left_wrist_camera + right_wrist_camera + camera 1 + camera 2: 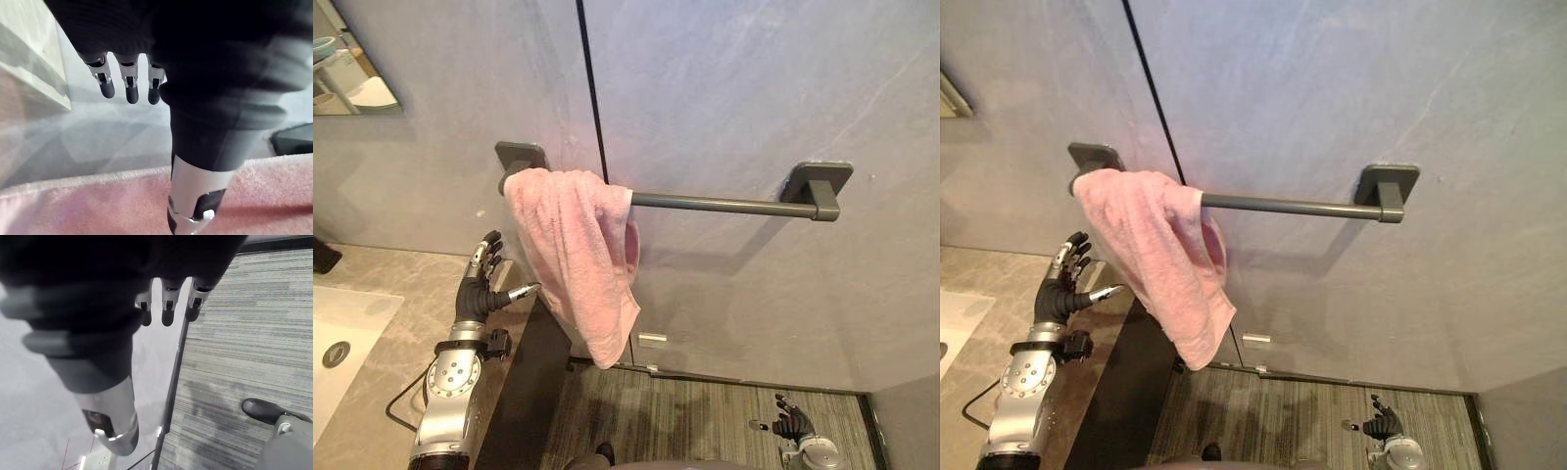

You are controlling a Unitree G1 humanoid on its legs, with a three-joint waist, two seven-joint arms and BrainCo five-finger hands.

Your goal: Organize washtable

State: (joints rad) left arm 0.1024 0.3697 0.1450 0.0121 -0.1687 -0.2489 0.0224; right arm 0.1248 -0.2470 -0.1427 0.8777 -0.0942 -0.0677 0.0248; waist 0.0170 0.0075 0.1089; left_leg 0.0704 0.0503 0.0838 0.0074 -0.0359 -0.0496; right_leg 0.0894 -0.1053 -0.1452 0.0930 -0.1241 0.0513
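**— Your left hand, how is it?**
— My left hand [473, 294] is raised over the counter's [401, 284] edge, empty, fingers [489, 250] straight and slightly spread. My thumb [521, 291] sticks out sideways toward the pink towel [573, 255]. Its tip is just beside the cloth, and I cannot tell whether it touches.

**— Where does the towel sit?**
— It is draped over the left end of the dark rail [715, 204] on the wall [724, 98], bunched against the left bracket [519, 154]. Its long end hangs below the counter's edge.

**— And your right hand?**
— My right hand [791, 423] is low at my side above the striped floor [705, 421], fingers loose and apart, empty.

**— What lies further out?**
— A white sink [362, 313] is set in the counter on my left, and a mirror's [347, 69] corner shows above it.
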